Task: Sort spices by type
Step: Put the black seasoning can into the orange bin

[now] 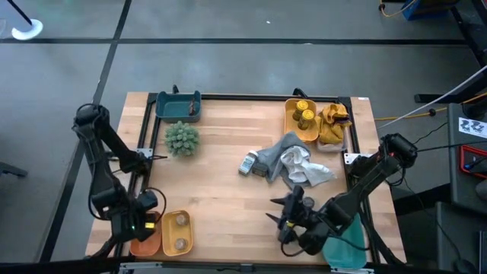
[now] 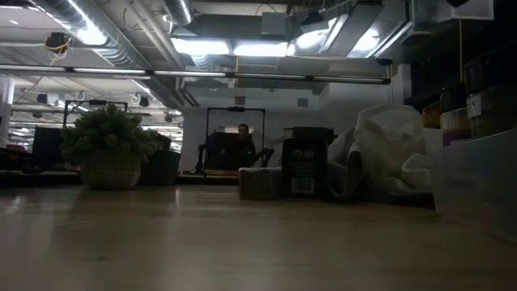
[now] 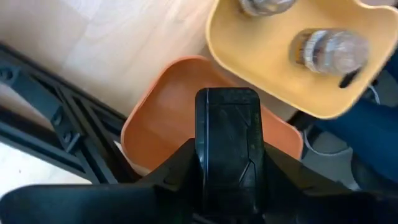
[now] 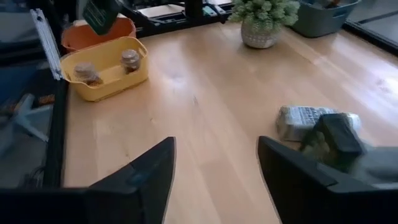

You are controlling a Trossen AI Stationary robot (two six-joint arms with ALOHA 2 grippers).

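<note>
The right end effector (image 1: 283, 207) hung half open and empty over the near desk (image 1: 221, 190). The silver tin (image 1: 248, 164) lay just beyond it, by the cloths (image 1: 293, 161). The left end effector (image 1: 144, 222), shut on the rim of the orange bin, sat farther off.

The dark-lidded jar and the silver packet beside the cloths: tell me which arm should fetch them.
Right. The right gripper is open and facing the silver packet and dark-lidded jar across bare table. The left gripper is shut on the rim of the orange bin, much farther away.
</note>
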